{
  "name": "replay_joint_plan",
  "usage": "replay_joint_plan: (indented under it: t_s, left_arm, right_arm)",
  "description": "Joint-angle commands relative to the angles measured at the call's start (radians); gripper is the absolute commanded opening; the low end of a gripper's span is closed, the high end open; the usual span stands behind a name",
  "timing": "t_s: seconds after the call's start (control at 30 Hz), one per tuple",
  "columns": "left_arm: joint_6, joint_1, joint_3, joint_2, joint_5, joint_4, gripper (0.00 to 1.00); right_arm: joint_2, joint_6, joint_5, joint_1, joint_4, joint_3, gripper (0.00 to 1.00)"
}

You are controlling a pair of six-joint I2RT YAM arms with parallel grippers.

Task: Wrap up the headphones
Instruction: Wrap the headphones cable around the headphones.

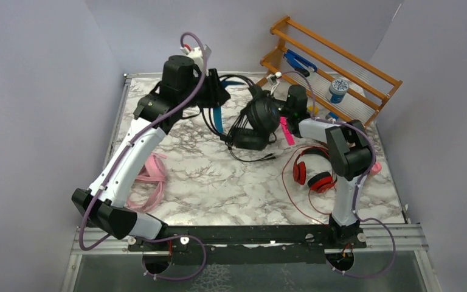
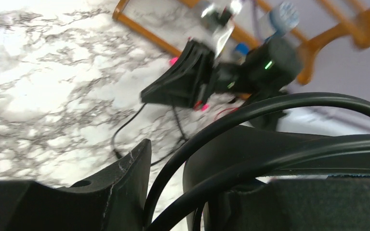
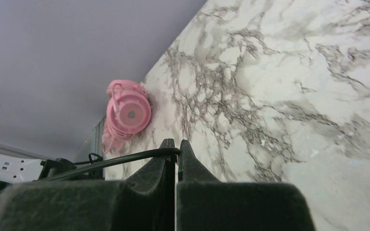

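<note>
The black headphones (image 1: 260,115) with the blue headband (image 1: 217,118) hang at the back middle of the marble table (image 1: 219,182). My left gripper (image 1: 217,91) is shut on their band; in the left wrist view the black band and cable loop (image 2: 270,103) fill the space beside my finger (image 2: 125,178). My right gripper (image 3: 176,149) is shut on the thin black cable (image 3: 115,161), close to the earcup, right of it (image 1: 280,118). Red headphones (image 1: 313,173) lie by the right arm with their cable loose. The pink headphones (image 1: 149,176) (image 3: 127,113) rest at the left.
A wooden rack (image 1: 365,67) stands at the back right, holding a blue-and-white spool (image 1: 339,90) and a blue tool (image 1: 298,61). Grey walls close in the table on three sides. A metal rail (image 1: 249,234) carries both arm bases at the near edge.
</note>
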Motion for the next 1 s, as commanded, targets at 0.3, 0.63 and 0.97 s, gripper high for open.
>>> replay_joint_plan:
  t_s: [0.3,0.63,0.97]
  left_arm:
    - [0.466,-0.175,-0.419,-0.125,-0.785,0.122,0.00]
    - [0.629,-0.181,-0.435,0.065,-1.088,0.278,0.00]
    - [0.654,-0.185,-0.342,0.224,-1.161,0.377,0.00]
  right_arm:
    - [-0.254,-0.357,-0.080,-0.156,-0.968,0.164,0.00]
    - [-0.365,-0.445,-0.106,-0.155,-1.237,0.297,0.00]
    - [-0.390,-0.391,-0.251,-0.052,-1.314,0.362,0.00]
